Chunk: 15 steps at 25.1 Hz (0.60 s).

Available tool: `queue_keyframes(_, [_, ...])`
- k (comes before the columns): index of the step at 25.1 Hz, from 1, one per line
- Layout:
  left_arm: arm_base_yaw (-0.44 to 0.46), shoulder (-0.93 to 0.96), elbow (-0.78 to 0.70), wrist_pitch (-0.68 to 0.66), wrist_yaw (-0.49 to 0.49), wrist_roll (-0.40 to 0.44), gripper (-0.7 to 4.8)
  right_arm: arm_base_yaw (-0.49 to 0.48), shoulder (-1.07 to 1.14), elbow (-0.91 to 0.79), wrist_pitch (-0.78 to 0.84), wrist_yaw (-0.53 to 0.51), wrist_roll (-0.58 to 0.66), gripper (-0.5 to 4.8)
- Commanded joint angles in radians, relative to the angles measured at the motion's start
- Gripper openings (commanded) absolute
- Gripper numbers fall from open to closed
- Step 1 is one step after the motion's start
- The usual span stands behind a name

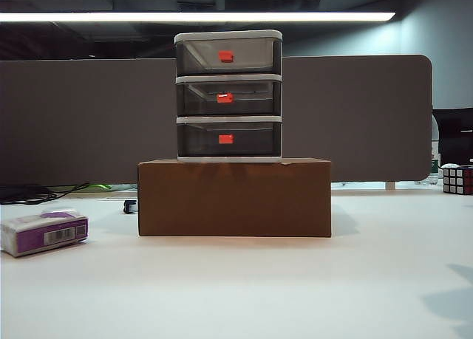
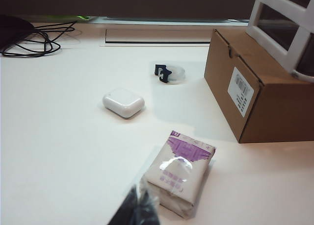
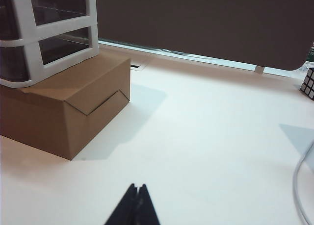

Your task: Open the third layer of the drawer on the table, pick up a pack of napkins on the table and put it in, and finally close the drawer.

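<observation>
With all trays seen closed, no step was begun; both the left gripper [image 2: 139,205] and the right gripper [image 3: 136,204] were pressed together, and the third layer [image 1: 228,139], at 12 o'clock above the pack of napkins [image 1: 44,233] at 9, was judged to need its handle pulled next.

An office or laboratory workspace set up as a robot test bench. A wide white table [image 1: 295,287] fills the foreground; behind it, from 9 to 3 o'clock, a grey fabric-faced desk partition [image 1: 81,117] with rounded corners closes off the bench. At 12 o'clock, a long fluorescent strip light [image 1: 199,17] hangs beneath a dark, exposed ceiling, typical of an open-plan commercial interior. Black cables [image 2: 29,36] trail along the table's far edge at 9 o'clock beside a recessed cable slot [image 2: 157,36]. At 3 o'clock a twisty cube puzzle [image 1: 457,180] sits at the table's rear. A brown cardboard box [image 1: 234,197] at centre supports a small desktop drawer [image 1: 228,95].
</observation>
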Motion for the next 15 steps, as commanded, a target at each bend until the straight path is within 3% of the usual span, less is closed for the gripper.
queue_keyframes(1, [0.001, 0.002, 0.003, -0.001, 0.004, 0.002, -0.05, 0.001, -0.002, -0.006, 0.014, 0.0, 0.001, -0.06])
queue_keyframes(10, [0.001, 0.002, 0.003, -0.002, 0.011, -0.004, -0.05, 0.001, -0.002, -0.006, 0.014, -0.001, 0.002, -0.06])
queue_keyframes(12, [0.001, 0.002, 0.003, 0.003, 0.067, -0.085, -0.05, 0.002, -0.002, -0.006, 0.014, -0.01, 0.028, -0.06])
queue_keyframes(15, [-0.006, 0.002, 0.003, 0.029, 0.294, -0.345, -0.05, 0.003, -0.002, -0.006, 0.015, -0.12, 0.197, -0.06])
